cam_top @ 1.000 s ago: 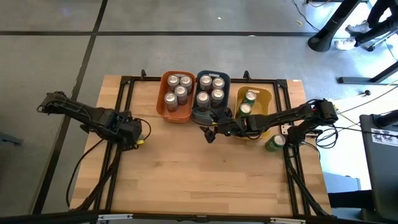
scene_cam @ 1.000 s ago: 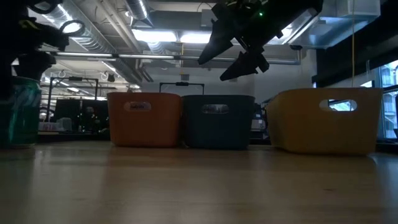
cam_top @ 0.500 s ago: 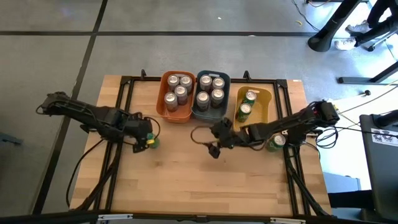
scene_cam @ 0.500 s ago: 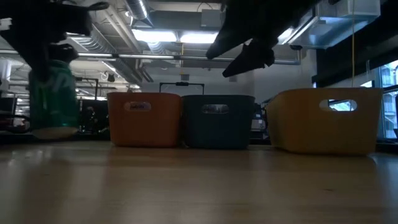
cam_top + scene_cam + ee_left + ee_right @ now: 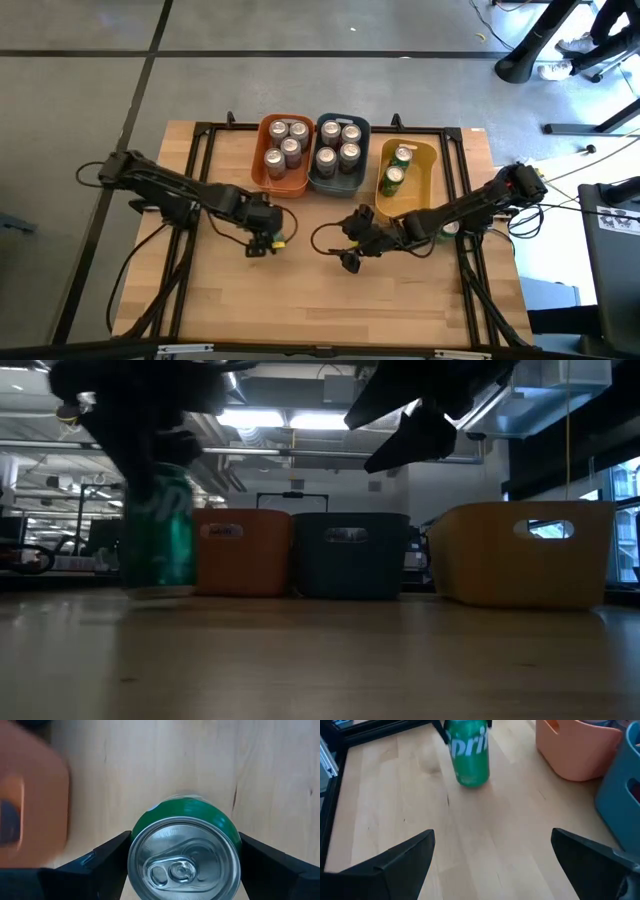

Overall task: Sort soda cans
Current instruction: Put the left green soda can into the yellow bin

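My left gripper [image 5: 266, 240] is shut on a green soda can [image 5: 184, 855] with a silver top, over the table's middle and left of centre. The low view shows this can [image 5: 158, 530] in front of the orange bin [image 5: 245, 552]. My right gripper [image 5: 350, 256] stands open above the table's centre, a little right of the can, with nothing between its fingers [image 5: 405, 860]. Silver-topped cans stand in the orange bin [image 5: 283, 155] and the grey-blue bin [image 5: 338, 155]. Two green cans lie in the yellow bin [image 5: 408, 175]. My left gripper pinches the green can between its two fingers, one on each side of the can's wall just below the top rim [image 5: 142, 820]. The fingers [image 5: 95, 867] come from above, pointing steeply down. The can stays upright, its base just clear of the table.
Another green can [image 5: 447, 229] stands by the table's right edge, partly behind my right arm. The three bins line the far edge. Bare wood [image 5: 330, 310] stretches toward the near edge. A black frame rail [image 5: 200, 150] runs around the tabletop.
My left gripper has carried the green can from the table's left side toward its centre, keeping it upright and low over the wood. My right gripper has drawn back from in front of the bins toward the near edge, still open.
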Robot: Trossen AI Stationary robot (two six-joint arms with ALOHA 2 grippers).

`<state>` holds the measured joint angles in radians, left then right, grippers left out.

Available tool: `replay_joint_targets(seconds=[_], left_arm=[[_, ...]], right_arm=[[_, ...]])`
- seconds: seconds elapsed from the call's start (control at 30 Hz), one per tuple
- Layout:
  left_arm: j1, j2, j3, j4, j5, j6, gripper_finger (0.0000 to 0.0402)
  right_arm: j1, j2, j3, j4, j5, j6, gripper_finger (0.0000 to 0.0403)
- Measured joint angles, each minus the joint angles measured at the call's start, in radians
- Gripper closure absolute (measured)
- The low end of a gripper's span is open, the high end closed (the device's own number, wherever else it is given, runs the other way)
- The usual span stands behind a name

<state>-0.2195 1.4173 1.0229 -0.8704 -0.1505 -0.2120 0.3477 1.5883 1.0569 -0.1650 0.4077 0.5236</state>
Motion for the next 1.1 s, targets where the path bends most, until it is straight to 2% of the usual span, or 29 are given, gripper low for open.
replay_joint_targets(seconds=[0.2,0.4,0.57,0.77,1.1], left_arm=[[0.0,0.133,0.107,0.009,-0.001,0.06,0.0104],[0.0,0.209,0.169,0.024,-0.006,0.125,0.0104],[0.0,0.223,0.179,0.042,-0.007,0.15,0.01],[0.0,0.226,0.176,0.052,0.002,0.165,0.0064],[0.0,0.224,0.176,0.035,0.001,0.202,0.0056]], right_arm=[[-0.001,0.0,0.0,-0.002,0.0,0.003,0.0004],[-0.001,0.0,0.0,-0.016,0.0,0.003,0.0004],[-0.001,0.0,0.0,-0.026,0.001,0.003,0.0004],[-0.001,0.0,0.0,-0.026,0.002,0.002,0.0004],[-0.001,0.001,0.0,-0.027,-0.005,-0.001,0.0004]])
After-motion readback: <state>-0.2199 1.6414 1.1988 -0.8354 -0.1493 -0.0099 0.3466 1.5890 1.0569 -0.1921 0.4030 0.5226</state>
